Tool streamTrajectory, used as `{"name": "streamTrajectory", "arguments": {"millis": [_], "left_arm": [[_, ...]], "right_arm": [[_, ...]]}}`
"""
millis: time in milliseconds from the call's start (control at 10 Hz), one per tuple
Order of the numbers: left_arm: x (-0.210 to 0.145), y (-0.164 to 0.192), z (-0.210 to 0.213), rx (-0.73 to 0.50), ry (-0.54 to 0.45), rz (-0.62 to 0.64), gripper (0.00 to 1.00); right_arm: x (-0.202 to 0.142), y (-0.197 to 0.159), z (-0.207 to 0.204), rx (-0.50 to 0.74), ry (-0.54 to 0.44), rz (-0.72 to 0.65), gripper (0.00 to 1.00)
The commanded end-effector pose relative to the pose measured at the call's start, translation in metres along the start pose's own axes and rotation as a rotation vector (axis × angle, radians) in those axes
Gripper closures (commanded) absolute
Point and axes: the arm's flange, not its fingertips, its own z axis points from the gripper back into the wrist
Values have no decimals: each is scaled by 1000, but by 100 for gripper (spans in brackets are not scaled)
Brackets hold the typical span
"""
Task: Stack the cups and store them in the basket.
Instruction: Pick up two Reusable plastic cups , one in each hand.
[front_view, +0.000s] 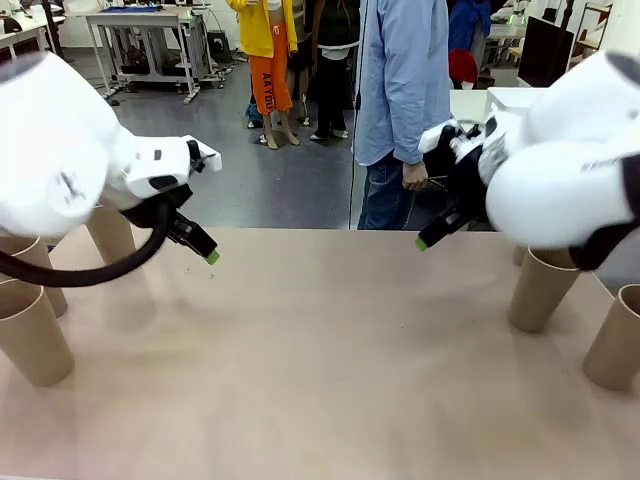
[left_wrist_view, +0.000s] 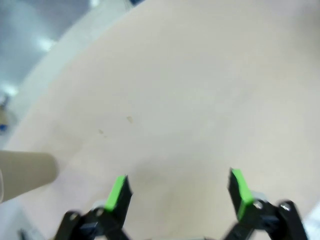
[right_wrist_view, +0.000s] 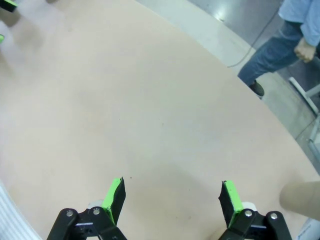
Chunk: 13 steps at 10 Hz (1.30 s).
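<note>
The left tool (front_view: 206, 251), black with green pads, is hanging a little above the pale beige wooden counter (front_view: 320, 390), over the counter's left half. It is touching nothing. In the left wrist view its two fingers (left_wrist_view: 119, 192) are standing wide apart, with bare counter between them, so this tool is carrying nothing.

The right tool (front_view: 428, 239) is hanging over the far right part of the counter, and it is also touching nothing. In the right wrist view its fingers (right_wrist_view: 115, 197) are spread as wide as those of the other tool, again with bare counter between them.

The tall tapered cups of matte tan cardboard-brown are standing on the counter, mouths up, none of them nested in another. Three are standing along the counter's left edge: one near the robot's side (front_view: 32, 340), one just behind it (front_view: 38, 268), and a third one (front_view: 110, 235) farther toward the counter's far side, partly hidden by the left arm. Two more are standing along the counter's right edge, one (front_view: 540, 292) under the right arm and one (front_view: 612, 345) closer to the robot's side. A small tan piece is showing behind the first of these two; I cannot tell if it is another cup. All the cups are well apart from both tools.

A person in a light blue shirt and jeans (front_view: 405, 80) is standing beyond the counter's far edge.
</note>
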Motion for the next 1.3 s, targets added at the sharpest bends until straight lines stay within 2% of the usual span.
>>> {"name": "streamTrajectory", "arguments": {"millis": [0, 200, 400, 700, 1000, 1200], "left_arm": [[-9, 33, 35, -142, 47, -125, 0], [-30, 55, 74, -268, -7, -249, 0], [-66, 79, 107, -402, -123, -363, 0], [-123, 100, 132, -519, -287, -450, 0], [-152, 109, 112, -574, -414, -513, 0], [-170, 106, 114, -536, -525, -516, 0]], "right_arm": [[-17, -38, 38, 114, -24, 88, 0], [-56, -68, 73, 190, -101, 162, 0], [-112, -96, 102, 259, -245, 225, 0], [-174, -119, 118, 332, -379, 236, 0], [-191, -128, 120, 343, -425, 216, 0], [-193, -129, 119, 339, -425, 204, 0]]}}
